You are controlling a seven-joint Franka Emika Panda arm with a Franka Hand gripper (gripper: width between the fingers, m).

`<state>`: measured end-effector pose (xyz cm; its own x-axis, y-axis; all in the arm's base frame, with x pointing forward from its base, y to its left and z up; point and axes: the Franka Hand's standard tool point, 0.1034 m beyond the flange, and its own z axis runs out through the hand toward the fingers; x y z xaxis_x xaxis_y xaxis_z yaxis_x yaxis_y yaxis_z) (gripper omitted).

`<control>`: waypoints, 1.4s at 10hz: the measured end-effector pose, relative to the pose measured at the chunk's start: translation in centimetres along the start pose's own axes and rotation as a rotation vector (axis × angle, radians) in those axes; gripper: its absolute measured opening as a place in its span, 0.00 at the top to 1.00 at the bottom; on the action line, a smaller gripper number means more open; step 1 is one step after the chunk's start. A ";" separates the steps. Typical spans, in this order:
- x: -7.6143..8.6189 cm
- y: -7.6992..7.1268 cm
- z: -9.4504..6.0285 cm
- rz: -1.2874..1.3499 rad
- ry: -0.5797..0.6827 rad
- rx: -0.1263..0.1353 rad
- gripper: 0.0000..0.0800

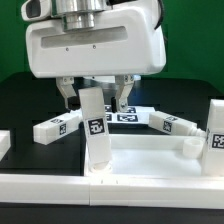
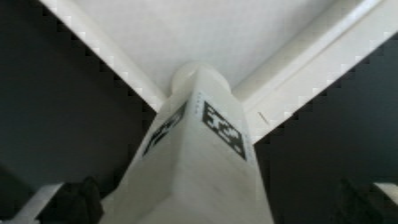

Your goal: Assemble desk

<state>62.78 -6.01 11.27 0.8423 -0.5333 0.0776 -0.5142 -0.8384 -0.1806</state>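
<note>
One leg (image 1: 94,125) upright in a corner of the panel (image 1: 150,165), directly under the pincer (image 1: 95,100) — jaws wide apart, holding nothing, seemingly clear of both sides — long axis leaning slightly to the exterior view's left.

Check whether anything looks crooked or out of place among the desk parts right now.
The upright leg standing at the panel's rim leans slightly, its top toward the exterior view's left, so it may not be fully seated. The open hand is not touching it. The loose legs lying behind look fine.
</note>
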 end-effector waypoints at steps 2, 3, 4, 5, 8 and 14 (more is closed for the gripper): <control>-0.7 -1.0 0.1 -0.271 -0.027 -0.017 0.19; -0.6 -0.7 0.1 -0.266 -0.026 -0.019 0.19; -0.6 -0.7 0.1 -0.258 -0.026 -0.019 0.19; -0.7 -0.8 0.1 -0.243 -0.026 -0.019 0.40; -0.5 -0.5 0.1 -0.128 -0.023 -0.022 0.64; 0.2 -0.2 0.3 0.730 -0.022 -0.016 0.64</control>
<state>63.11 -5.96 10.99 0.2870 -0.9549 -0.0768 -0.9482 -0.2718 -0.1643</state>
